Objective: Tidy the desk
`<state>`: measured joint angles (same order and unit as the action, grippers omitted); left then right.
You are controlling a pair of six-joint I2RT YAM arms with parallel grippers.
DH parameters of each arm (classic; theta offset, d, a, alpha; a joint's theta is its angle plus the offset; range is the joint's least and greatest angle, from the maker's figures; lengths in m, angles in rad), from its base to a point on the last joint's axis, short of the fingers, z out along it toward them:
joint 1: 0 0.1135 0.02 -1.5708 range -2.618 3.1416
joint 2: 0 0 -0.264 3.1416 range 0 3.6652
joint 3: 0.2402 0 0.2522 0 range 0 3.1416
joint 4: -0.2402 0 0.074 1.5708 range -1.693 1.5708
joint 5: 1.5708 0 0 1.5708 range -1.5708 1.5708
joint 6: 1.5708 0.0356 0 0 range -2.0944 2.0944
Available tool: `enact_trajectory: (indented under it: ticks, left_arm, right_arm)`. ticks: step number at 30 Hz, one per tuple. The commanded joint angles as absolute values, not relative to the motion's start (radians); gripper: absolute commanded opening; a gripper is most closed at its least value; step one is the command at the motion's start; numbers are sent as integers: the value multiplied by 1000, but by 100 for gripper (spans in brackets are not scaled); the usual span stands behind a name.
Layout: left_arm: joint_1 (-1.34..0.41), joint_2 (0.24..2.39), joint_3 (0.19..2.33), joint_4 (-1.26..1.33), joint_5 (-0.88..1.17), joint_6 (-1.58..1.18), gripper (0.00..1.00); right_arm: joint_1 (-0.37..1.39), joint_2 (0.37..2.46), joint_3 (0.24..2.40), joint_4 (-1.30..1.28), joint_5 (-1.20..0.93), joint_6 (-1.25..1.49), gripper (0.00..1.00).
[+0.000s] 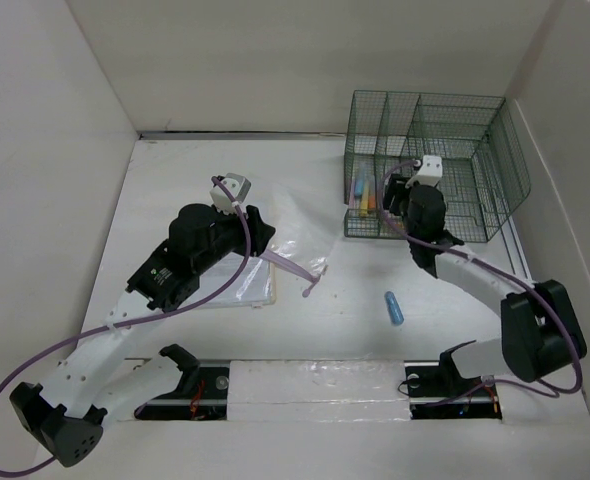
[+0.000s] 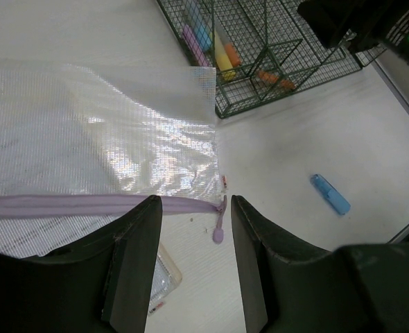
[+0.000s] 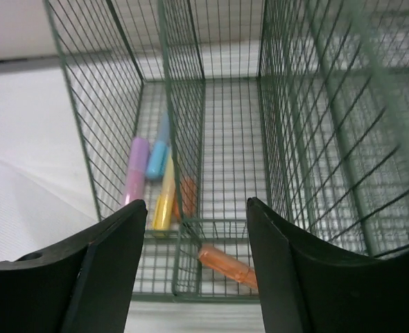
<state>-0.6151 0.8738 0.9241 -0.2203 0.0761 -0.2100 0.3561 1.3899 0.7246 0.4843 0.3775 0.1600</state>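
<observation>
Counter [image 1: 345, 340]: white and walled by panels, it is filling the whole top view and carrying the loose items that are waiting to be sorted.
Left end effector [image 2: 194, 207]: its fingers are standing partly apart and holding nothing. It is hovering over the zipper end of the pouch, probably lining up a pinch there.
Pouch [image 2: 100, 132]: clear mesh with a purple zipper, it is lying flat on the counter with one corner reaching close to the rack. Its pull tab [image 2: 218, 227] is sticking out past the edge, offering an easy handle.
Right end effector [image 3: 196, 205]: its fingers are gaping wide and gripping nothing. It is pointing nearly level over the rack, apparently because pens belong there.
Rack [image 1: 445, 160]: green wire, it is sitting at the far right of the counter and keeping small things from rolling.
Stored pens: a purple marker [image 3: 135, 177] and a yellow marker [image 3: 164, 201] are leaning in the left compartment. An orange marker [image 3: 225, 263] is lying in a low front compartment, just below the right fingers.
Loose marker [image 1: 394, 308]: blue, it is lying on the counter between the arms, apart from the rack, and likely waiting for pickup.
</observation>
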Motion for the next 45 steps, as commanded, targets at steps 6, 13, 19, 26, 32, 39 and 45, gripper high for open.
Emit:
enact_trajectory:
  ticks: [6, 13, 19, 26, 32, 39, 45]
  left_arm:
    - [-614, 856, 911, -186, 86, -199, 40]
    - [-614, 850, 916, -183, 107, -199, 41]
    - [-614, 818, 917, -179, 115, -204, 40]
    - [-614, 760, 926, -179, 127, -204, 40]
    - [-614, 692, 923, -176, 118, -209, 41]
    - [-614, 675, 923, -170, 138, -207, 41]
    - [-614, 678, 925, -170, 140, -207, 41]
  right_arm:
    - [408, 1186, 874, 73, 342, 233, 22]
    - [408, 1049, 723, -335, 218, 296, 9]
    - [428, 1022, 673, -503, 24, 316, 44]
    - [428, 1140, 679, -548, -32, 302, 62]
    - [399, 1295, 704, -557, -107, 281, 60]
    - [390, 1359, 710, -540, -64, 270, 49]
    - [390, 1364, 712, -548, -58, 273, 39]
